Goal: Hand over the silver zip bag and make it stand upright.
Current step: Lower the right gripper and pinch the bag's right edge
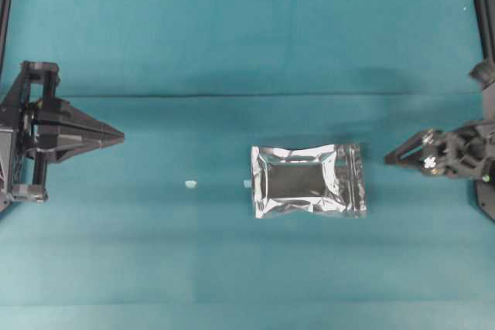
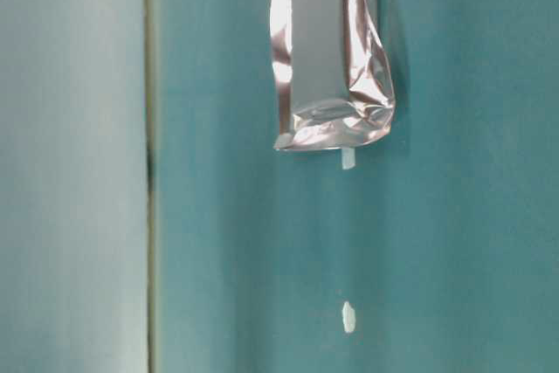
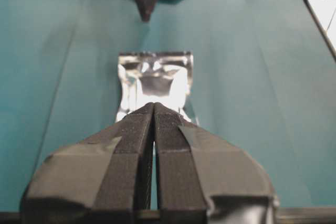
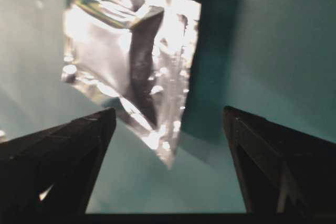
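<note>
Plainly unlabelled silver zip bag | flat on teal cloth

Teal cloth over the table, two tiny white specks — well apart

silver zip bag: I see shiny silver foil, darker grey centre
table cloth: teal, plain
grippers: black
specks: white

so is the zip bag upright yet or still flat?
Flat. The silver zip bag lies broad face up on the teal cloth in the overhead view, neither gripper touching it.
</note>
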Controlling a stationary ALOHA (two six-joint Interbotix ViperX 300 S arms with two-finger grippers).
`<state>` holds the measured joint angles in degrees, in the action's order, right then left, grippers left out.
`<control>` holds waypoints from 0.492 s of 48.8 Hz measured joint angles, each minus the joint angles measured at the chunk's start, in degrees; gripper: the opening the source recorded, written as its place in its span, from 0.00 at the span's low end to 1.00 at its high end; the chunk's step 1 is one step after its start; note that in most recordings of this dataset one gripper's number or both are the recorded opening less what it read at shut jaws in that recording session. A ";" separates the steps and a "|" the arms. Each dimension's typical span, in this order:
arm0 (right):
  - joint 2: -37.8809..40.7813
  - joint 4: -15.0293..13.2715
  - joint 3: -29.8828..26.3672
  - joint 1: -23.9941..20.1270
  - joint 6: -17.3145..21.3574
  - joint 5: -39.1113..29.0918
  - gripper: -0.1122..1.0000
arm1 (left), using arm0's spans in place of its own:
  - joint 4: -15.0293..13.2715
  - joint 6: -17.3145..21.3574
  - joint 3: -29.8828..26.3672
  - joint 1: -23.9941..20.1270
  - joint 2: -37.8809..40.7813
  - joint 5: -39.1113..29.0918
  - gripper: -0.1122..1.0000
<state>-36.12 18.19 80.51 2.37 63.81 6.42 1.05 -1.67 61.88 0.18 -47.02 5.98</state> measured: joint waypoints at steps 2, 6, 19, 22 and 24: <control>2.11 -0.09 -0.09 -0.62 0.26 1.85 0.92 | 0.00 0.00 -0.09 0.00 -0.09 0.00 0.10; 5.71 0.00 -0.35 -1.85 0.79 5.01 0.92 | 0.00 0.00 -0.09 0.00 -0.09 -0.09 0.10; 13.45 0.00 -1.49 -3.43 2.20 12.04 0.92 | 0.00 0.00 0.00 0.00 -0.53 -1.05 0.10; 15.03 0.00 -2.02 -3.60 2.29 12.83 0.92 | 0.00 0.00 0.00 0.09 -0.79 -1.32 0.10; 16.08 0.00 -2.37 -3.69 2.20 13.27 0.92 | -0.09 0.00 0.00 0.09 -0.88 -1.41 0.10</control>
<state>-20.04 18.19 78.13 -1.32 66.01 19.69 0.97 -1.67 61.88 0.26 -47.90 4.57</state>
